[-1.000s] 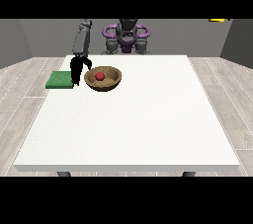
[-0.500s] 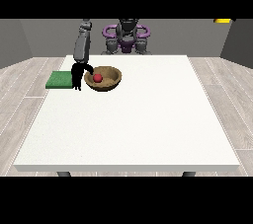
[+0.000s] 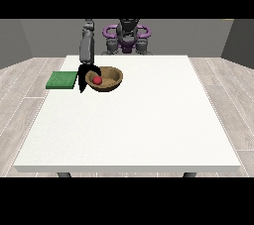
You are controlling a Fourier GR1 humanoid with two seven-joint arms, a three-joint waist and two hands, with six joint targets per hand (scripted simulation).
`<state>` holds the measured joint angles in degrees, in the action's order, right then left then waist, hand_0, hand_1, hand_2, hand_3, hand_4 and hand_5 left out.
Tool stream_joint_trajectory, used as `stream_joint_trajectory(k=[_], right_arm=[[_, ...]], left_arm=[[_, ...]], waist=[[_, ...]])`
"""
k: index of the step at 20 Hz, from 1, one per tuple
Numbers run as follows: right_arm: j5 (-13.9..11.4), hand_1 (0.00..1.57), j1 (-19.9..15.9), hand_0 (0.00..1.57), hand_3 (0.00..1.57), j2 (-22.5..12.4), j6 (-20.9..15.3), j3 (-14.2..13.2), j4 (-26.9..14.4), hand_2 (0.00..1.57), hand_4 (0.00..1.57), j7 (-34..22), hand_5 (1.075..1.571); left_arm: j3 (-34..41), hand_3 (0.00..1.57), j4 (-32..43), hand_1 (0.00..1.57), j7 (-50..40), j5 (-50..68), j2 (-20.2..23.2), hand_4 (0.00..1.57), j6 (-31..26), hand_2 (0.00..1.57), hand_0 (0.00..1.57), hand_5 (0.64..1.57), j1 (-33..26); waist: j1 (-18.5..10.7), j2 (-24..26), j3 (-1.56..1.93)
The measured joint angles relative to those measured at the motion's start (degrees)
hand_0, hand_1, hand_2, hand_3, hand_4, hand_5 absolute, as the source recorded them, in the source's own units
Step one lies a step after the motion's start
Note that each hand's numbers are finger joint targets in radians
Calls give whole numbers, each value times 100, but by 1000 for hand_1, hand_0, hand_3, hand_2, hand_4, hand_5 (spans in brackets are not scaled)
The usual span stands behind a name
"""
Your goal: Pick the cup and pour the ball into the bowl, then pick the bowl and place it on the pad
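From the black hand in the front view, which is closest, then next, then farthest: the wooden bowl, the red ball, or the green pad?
Measured from the hand at the view's left:
1. Wooden bowl: its rim is right at the hand, on the view's right side of it.
2. Red ball: inside the bowl, just past the rim.
3. Green pad: on the hand's other side, with a small gap.

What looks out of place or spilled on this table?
Nothing is spilled: the red ball lies in the brown wooden bowl, beside the green pad. One oddity: no cup is visible. The black hand is at the bowl's rim.
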<state>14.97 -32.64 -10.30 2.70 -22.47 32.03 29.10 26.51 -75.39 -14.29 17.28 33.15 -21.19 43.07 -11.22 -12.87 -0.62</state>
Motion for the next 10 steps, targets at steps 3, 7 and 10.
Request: stream_joint_trajectory(k=[3, 7, 10], right_arm=[[-35, 1571, 153, 1571, 785, -134, -242, -83, -35, 1571, 844, 136, 1487], [-199, 1571, 361, 1571, 1566, -347, -638, -48, 39, 1571, 903, 145, 1495], [-236, 1571, 477, 1571, 1424, -349, -854, -5, 180, 1571, 948, 215, 1530]], left_arm=[[72, 0, -102, 0, -73, 149, 111, 1018, -47, 0, 0, 1536, 98], [159, 0, -127, 0, -67, 284, 200, 1071, -127, 0, 0, 1523, 138], [192, 0, -135, 0, -60, 378, 218, 1129, -182, 0, 0, 1517, 152]], waist=[[-98, -107, -83], [-219, -192, -161], [-303, -233, -165]])
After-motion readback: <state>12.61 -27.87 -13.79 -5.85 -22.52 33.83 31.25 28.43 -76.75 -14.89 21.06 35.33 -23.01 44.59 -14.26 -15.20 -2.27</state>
